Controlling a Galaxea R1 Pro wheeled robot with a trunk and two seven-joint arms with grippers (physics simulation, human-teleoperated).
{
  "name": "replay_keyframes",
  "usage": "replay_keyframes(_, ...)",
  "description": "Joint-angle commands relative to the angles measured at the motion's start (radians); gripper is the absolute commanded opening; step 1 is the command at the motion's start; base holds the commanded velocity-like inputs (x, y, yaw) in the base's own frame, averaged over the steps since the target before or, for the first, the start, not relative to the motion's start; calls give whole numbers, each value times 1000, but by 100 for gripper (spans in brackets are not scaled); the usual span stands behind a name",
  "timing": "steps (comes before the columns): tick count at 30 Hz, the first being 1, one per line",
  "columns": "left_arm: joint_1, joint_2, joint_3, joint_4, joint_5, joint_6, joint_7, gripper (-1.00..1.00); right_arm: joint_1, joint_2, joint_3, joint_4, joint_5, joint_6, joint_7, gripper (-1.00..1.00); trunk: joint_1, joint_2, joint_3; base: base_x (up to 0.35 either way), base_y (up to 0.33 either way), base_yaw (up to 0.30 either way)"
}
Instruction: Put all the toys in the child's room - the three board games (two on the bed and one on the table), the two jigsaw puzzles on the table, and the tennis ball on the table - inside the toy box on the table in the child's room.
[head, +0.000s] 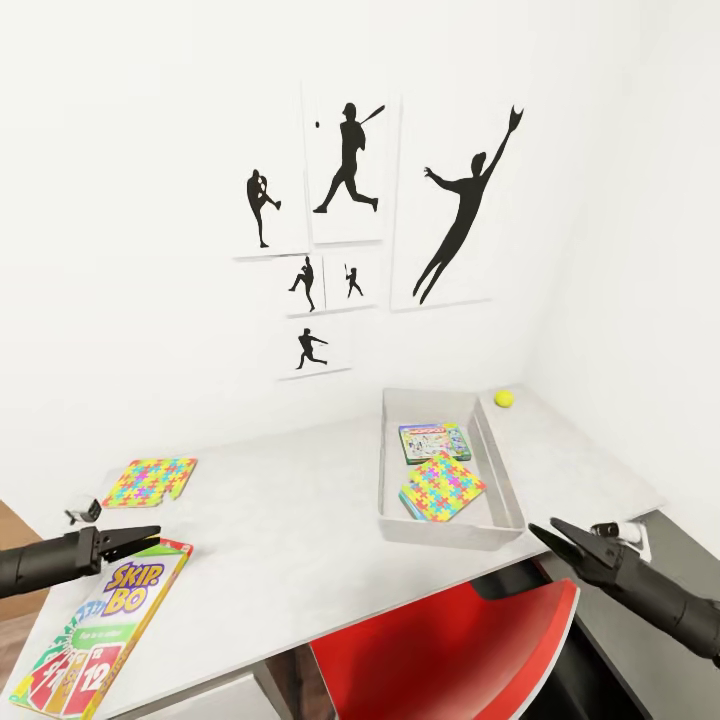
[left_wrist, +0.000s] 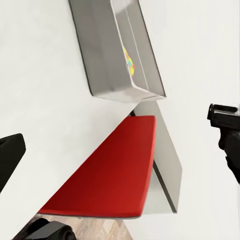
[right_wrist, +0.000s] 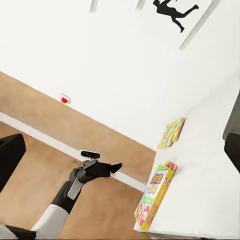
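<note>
The grey toy box (head: 500, 470) stands on the white table (head: 300, 520) at the right. Inside it lie a green board game (head: 435, 442) and a jigsaw puzzle (head: 442, 487). The tennis ball (head: 504, 398) rests on the table just right of the box's back right corner. A second jigsaw puzzle (head: 150, 481) lies at the table's left. A Skip-Bo board game (head: 100, 630) lies at the front left corner. My left gripper (head: 150, 537) hovers open just above the Skip-Bo box's far end, holding nothing. My right gripper (head: 540, 530) is open and empty by the toy box's near right corner.
A red chair (head: 450, 650) is tucked under the table's front edge, between my arms. Baseball silhouette posters (head: 350, 170) hang on the white wall behind the table. A white wall closes in on the right. Wood floor (right_wrist: 30, 200) lies left of the table.
</note>
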Motion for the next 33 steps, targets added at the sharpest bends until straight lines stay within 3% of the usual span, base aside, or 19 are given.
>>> replay_keyframes(1, -1, 0, -1, -4, 4, 11, -4, 100, 16, 0, -1, -7, -4, 3, 8, 100, 1, -2, -2, 0, 0, 0)
replay_keyframes(10, -1, 0, -2, -11, 14, 12, -4, 100, 95, 19, -7, -18, -3, -7, 22, 100, 1, -2, -1, 0, 0, 0)
replay_keyframes(24, -1, -3, -2, -12, 16, 12, -4, 100, 109, 26, -15, -22, -4, -42, 50, 100, 1, -2, 19, 0, 10, 37)
replay_keyframes(33, -1, -3, -2, -12, 16, 12, -4, 100, 110, 26, -15, -22, -3, -44, 54, 100, 1, -2, 33, -19, 184, 140)
